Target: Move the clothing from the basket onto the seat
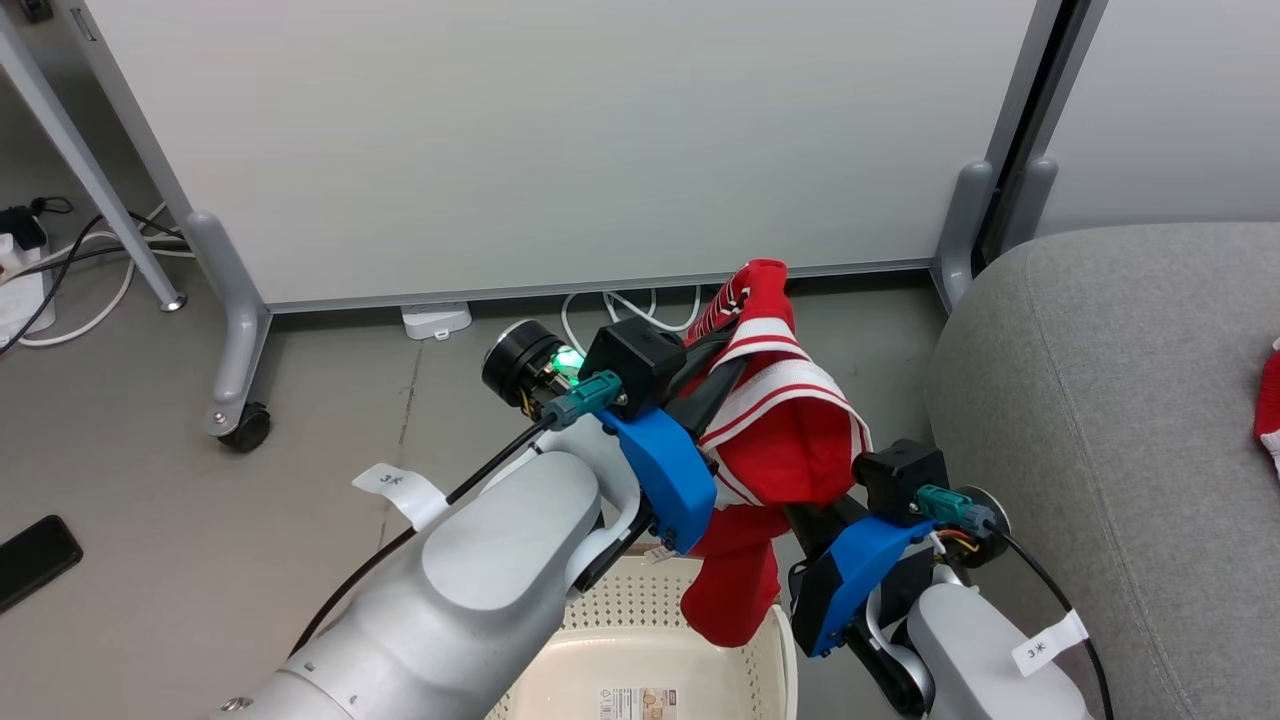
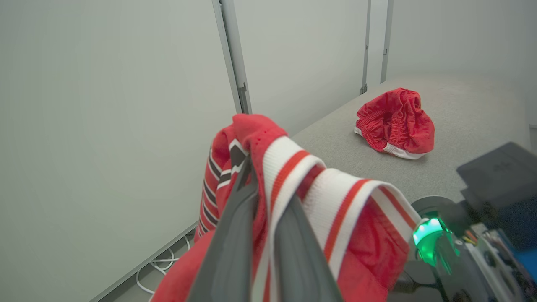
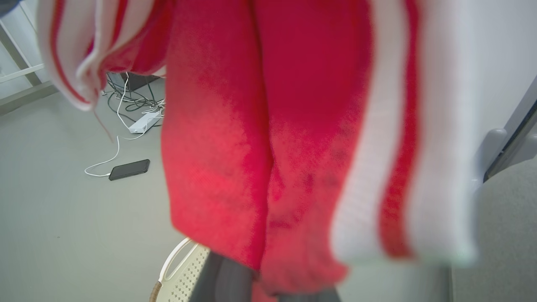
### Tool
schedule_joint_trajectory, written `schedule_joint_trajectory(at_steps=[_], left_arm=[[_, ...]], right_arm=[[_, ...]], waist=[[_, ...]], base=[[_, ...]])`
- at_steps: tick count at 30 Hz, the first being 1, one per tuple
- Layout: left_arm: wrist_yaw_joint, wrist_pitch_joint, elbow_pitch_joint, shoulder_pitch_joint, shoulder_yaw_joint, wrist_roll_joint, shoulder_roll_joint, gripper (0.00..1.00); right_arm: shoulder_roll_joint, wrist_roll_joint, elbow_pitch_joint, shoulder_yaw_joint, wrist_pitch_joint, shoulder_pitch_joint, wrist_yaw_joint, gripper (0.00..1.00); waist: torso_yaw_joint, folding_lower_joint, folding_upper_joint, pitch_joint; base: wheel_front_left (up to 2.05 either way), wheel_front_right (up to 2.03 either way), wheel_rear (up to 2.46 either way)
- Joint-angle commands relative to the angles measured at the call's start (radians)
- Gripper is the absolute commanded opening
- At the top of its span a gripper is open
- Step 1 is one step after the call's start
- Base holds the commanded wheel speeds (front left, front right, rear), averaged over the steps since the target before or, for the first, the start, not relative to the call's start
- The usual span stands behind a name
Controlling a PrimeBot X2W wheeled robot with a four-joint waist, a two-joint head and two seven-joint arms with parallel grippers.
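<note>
The striped red garment [image 1: 790, 430] with white bands hangs in the air above the cream basket [image 1: 640, 595], its lower end dangling into it. My left gripper [image 1: 735, 305] is shut on the garment's upper edge; in the left wrist view its fingers [image 2: 235, 235] pinch the striped band [image 2: 289, 167]. My right gripper [image 1: 800, 505] reaches into the cloth from below. Its fingers [image 3: 226, 281] stand close together with red fabric [image 3: 260, 167] between them, the tips hidden. The plain red garment [image 2: 394, 121] lies crumpled on the grey couch [image 1: 1100, 450], at the head view's right edge [image 1: 1270, 410].
White partition panels on castor feet [image 1: 245, 420] stand behind. Cables and a white power strip [image 1: 435, 320] lie at their base. A black phone [image 1: 35, 560] with a charging cable lies on the grey floor to the left. The basket's rim [image 3: 180, 268] shows below the hanging cloth.
</note>
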Motion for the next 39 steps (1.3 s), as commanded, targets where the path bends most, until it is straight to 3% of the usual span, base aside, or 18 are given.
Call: schedule_joint_trajectory(at_steps=[1, 12, 13, 14, 15, 31, 39], left_arm=[[0.0, -0.005, 0.002, -0.009, -0.002, -0.002, 0.003, 0.0], [0.0, -0.008, 0.011, 0.004, -0.006, -0.014, 0.009, 0.0], [0.0, -0.008, 0.011, 0.004, -0.006, -0.015, 0.01, 0.15], [0.0, -0.008, 0.013, 0.005, -0.005, -0.016, 0.011, 0.39], [0.0, -0.008, 0.015, 0.007, -0.004, -0.019, 0.011, 1.0], [0.016, -0.008, 0.022, 0.043, 0.009, -0.017, 0.031, 1.0], [0.063, -0.008, -0.126, 0.17, 0.14, 0.02, 0.096, 1.0]], right_arm=[[-0.001, 0.008, 0.007, 0.003, -0.007, -0.016, 0.0, 0.0], [-0.001, 0.042, 0.073, 0.03, -0.047, -0.047, 0.0, 0.0], [-0.001, 0.044, 0.078, 0.032, -0.049, -0.049, 0.0, 0.0], [-0.001, 0.047, 0.081, 0.033, -0.052, -0.05, 0.0, 0.0], [-0.001, 0.05, 0.084, 0.034, -0.054, -0.051, 0.0, 0.0], [-0.001, 0.06, 0.12, 0.016, -0.077, -0.069, 0.0, 0.0], [-0.001, 0.041, 0.101, -0.025, -0.08, -0.054, 0.0, 0.0]], waist=[[-0.001, -0.0001, -0.0001, -0.001], [-0.016, -0.0001, -0.0001, -0.012], [-0.017, -0.0001, -0.0001, -0.012], [-0.018, -0.0001, -0.0001, -0.012], [-0.019, -0.0001, -0.0001, -0.012], [-0.014, -0.0001, -0.0001, -0.011], [-0.021, -0.0001, -0.0001, -0.001]], base=[[0.0, 0.0, 0.0], [0.0, 0.0, 0.0], [0.0, 0.0, 0.0], [0.0, 0.0, 0.0], [0.0, 0.0, 0.0], [0.0, 0.0, 0.0], [0.0, 0.0, 0.0]])
